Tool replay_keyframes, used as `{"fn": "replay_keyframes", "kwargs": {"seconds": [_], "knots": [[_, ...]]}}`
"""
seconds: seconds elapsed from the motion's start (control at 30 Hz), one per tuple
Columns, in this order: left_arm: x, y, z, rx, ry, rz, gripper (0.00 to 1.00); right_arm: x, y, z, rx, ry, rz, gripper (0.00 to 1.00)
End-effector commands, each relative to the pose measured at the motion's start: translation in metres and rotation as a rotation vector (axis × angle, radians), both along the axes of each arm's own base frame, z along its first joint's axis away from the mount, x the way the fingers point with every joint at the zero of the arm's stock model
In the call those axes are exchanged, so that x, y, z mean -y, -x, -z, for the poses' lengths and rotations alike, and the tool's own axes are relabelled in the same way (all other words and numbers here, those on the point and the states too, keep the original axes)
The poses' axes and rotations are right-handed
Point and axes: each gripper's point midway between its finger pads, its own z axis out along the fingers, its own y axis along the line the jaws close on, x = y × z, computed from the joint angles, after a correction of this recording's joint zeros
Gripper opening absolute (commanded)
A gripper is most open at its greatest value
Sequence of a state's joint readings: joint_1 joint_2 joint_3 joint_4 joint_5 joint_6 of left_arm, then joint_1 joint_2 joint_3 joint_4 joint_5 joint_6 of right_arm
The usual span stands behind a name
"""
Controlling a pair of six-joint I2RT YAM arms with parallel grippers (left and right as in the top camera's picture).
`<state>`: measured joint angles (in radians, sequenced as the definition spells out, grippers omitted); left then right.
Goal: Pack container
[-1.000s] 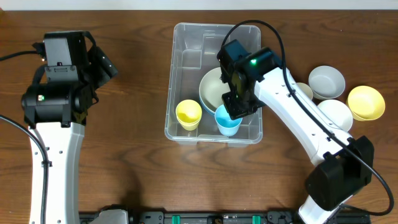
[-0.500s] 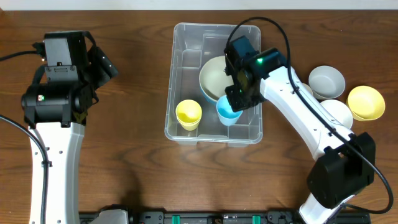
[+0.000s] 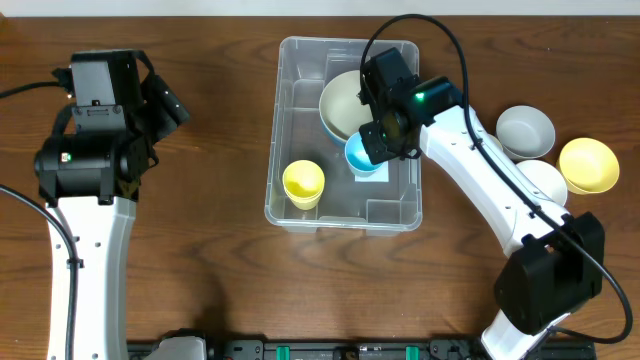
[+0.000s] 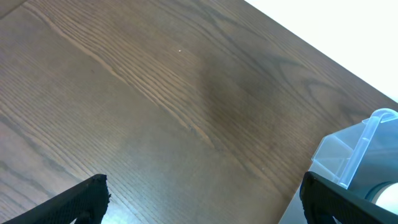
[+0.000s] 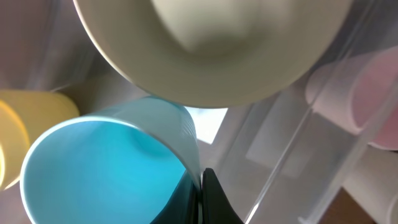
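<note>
Container [image 3: 276, 140]: we are finding it in the middle of the tabletop [image 3: 200, 260], slightly right.
Yellow cup [image 3: 303, 183]: standing in its near-left part.
Blue cup [image 3: 358, 157]: we are shifting it farther in, off the near wall, now just beside the cream bowl [image 3: 338, 100].
Right tool [image 5: 202, 196]: pinching the blue cup's rim.
Left tool [image 4: 202, 193]: spread, idling over the tabletop far left.
Meaning: we are likely freeing near space for the loose bowls [image 3: 525, 130] waiting at right.

Container [image 3: 290, 100] sits upper centre of frame on the table [image 3: 220, 280]. Inside it: bowl [image 3: 338, 105] at top, one cup [image 3: 303, 184] lower left, second cup [image 3: 358, 158] mid-right, just below bowl. Three loose bowls [image 3: 525, 131] cluster outside, right of frame.
</note>
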<state>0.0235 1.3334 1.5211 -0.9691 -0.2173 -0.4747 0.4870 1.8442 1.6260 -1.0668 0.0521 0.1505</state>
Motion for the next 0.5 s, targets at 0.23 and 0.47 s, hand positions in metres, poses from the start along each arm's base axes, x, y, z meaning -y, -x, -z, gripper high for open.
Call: {"fn": "replay_keyframes", "kwargs": {"seconds": [0.23, 0.47], "knots": [[-0.004, -0.001, -0.003, 0.005, -0.011, -0.015, 0.98, 0.007, -0.021, -0.008, 0.098, 0.025, 0.022, 0.01], [-0.004, -0.001, -0.003, 0.005, -0.011, -0.015, 0.98, -0.007, -0.01, -0.005, 0.045, -0.035, -0.016, 0.01]]}}
